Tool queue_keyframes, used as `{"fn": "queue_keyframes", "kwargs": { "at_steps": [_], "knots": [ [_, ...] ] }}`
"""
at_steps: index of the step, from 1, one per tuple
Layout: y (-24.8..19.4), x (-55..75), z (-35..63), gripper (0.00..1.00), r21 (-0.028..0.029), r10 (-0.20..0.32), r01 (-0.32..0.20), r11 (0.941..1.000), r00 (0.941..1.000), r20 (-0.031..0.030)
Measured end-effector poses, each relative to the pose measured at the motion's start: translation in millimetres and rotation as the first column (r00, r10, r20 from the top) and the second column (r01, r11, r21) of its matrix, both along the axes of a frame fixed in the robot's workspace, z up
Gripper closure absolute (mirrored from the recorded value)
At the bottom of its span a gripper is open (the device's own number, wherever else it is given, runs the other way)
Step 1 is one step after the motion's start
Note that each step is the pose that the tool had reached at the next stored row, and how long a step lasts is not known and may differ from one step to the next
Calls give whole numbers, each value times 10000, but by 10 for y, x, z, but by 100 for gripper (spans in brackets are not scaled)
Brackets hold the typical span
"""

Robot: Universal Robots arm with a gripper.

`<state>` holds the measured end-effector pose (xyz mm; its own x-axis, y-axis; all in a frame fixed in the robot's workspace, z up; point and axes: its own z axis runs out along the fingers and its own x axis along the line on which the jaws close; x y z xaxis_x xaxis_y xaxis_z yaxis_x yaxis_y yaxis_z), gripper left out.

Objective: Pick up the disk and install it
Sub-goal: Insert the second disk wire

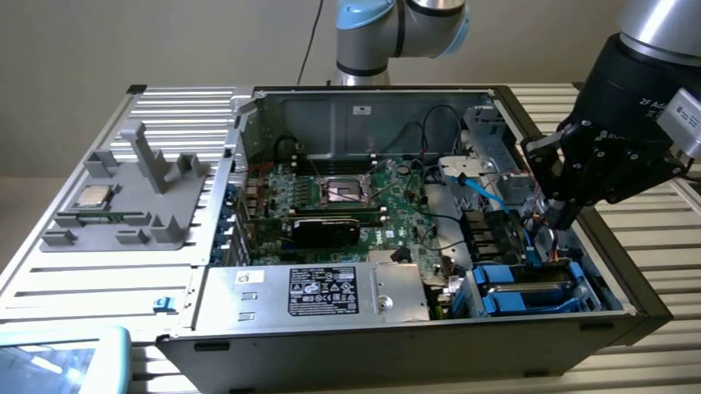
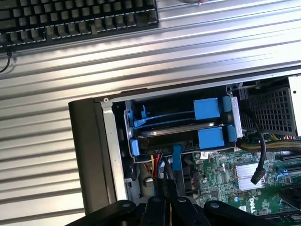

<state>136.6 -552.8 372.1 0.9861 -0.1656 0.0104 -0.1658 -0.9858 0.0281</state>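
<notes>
We see the gripper [image 1: 561,220] pressed together, empty, above the disk [image 2: 181,136] in the case's corner bay — it could snag the cables [image 2: 157,165].

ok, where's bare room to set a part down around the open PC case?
Free: ribbed metal table between the keyboard and the case wall. Crowded: blue drive bays, where the shut gripper hangs, and the grey holder with its chip.
</notes>
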Motion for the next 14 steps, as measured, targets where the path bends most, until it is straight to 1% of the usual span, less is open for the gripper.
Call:
{"fn": "queue_keyframes", "kwargs": {
  "at_steps": [4, 5, 8, 10, 14],
  "knots": [
    [-4, -7, 0, 89, 0, 3, -3, 10000, 10000, 0],
    [-14, -12, 1, 89, -1, 17, -17, 10000, 10000, 1],
    [-68, -31, 0, 89, -1, 89, -89, 10000, 10000, 9],
    [-75, -41, 0, 89, 0, 206, -206, 9998, 9998, 36],
    [-90, -54, -4, 89, 3, 576, -576, 9983, 9983, 52]
  ]
}}
